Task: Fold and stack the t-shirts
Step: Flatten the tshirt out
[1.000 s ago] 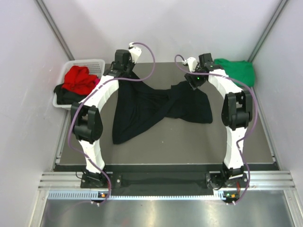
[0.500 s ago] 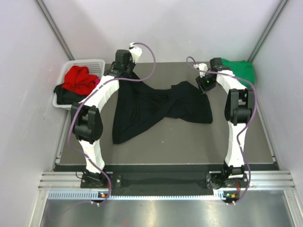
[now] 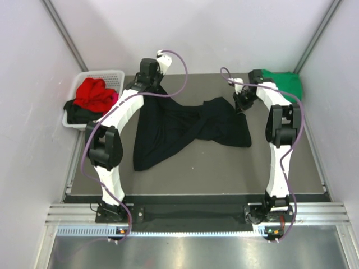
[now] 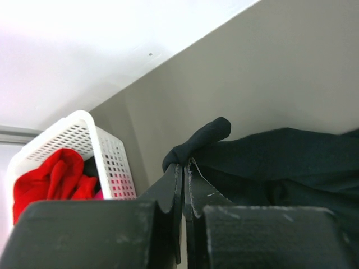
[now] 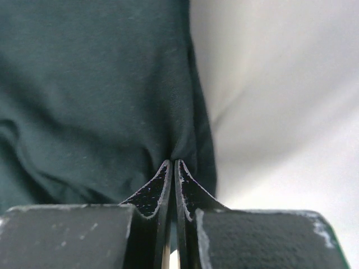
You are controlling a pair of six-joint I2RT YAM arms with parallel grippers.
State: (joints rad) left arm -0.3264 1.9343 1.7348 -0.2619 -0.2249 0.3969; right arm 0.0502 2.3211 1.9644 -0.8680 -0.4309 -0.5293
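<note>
Top cam: fixed high, near side, looking down, far off, taking in whole table (image 3: 196,162). L wrist cam: sitting low & close behind left gripper (image 4: 183,168), facing basket (image 4: 109,154), back wall (image 4: 84,45). R wrist cam: hugging right gripper (image 5: 173,163), v. close, facing black t-shirt (image 5: 84,84). All three sharing that t-shirt; top & L also sharing basket.

**Shirts on the surface (image 3: 224,162):** 2
- black shirt (image 3: 185,126), 1
- green shirt (image 3: 283,84), 1

**Shirts in the basket (image 3: 106,74):** at least 2
- red shirt (image 3: 92,92), 1
- dark piece (image 3: 77,111) beneath it, 1
- pink sliver (image 4: 101,194), possibly a third; too little shows to count

**Basket, white:** 1

**Arms:** 2
- left arm (image 3: 120,112)
- right arm (image 3: 279,126)

**Pincers:** 2
- left pincer (image 4: 183,168)
- right pincer (image 5: 173,163)

**Purple cables (image 3: 183,75):** 2
</note>
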